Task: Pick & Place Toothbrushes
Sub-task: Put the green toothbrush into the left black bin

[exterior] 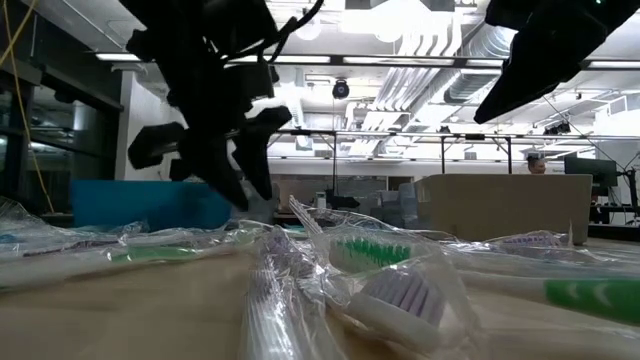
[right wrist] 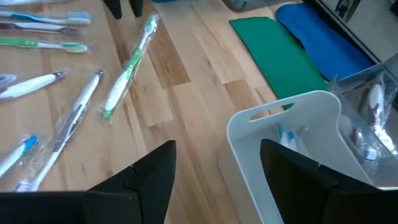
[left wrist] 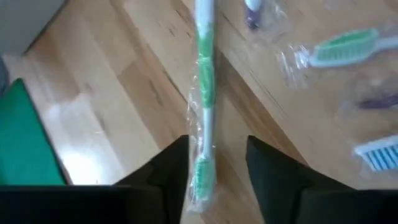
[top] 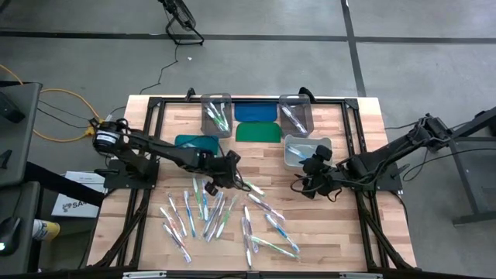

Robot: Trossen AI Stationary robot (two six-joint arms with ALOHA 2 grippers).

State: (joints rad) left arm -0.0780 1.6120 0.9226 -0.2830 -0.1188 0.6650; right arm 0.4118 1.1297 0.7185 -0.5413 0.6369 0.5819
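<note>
Many wrapped toothbrushes lie loose on the near half of the wooden table. My left gripper is open, pointing down at mid-table. Its fingers stand on either side of one end of a green-and-white wrapped toothbrush, which lies flat on the table and also shows in the right wrist view. My right gripper is open and empty, beside the near side of a pale bin that holds a few toothbrushes.
Two clear bins with toothbrushes stand at the far side, with a blue lid and a green lid between them. A teal bin stands behind my left arm. A black frame edges the table.
</note>
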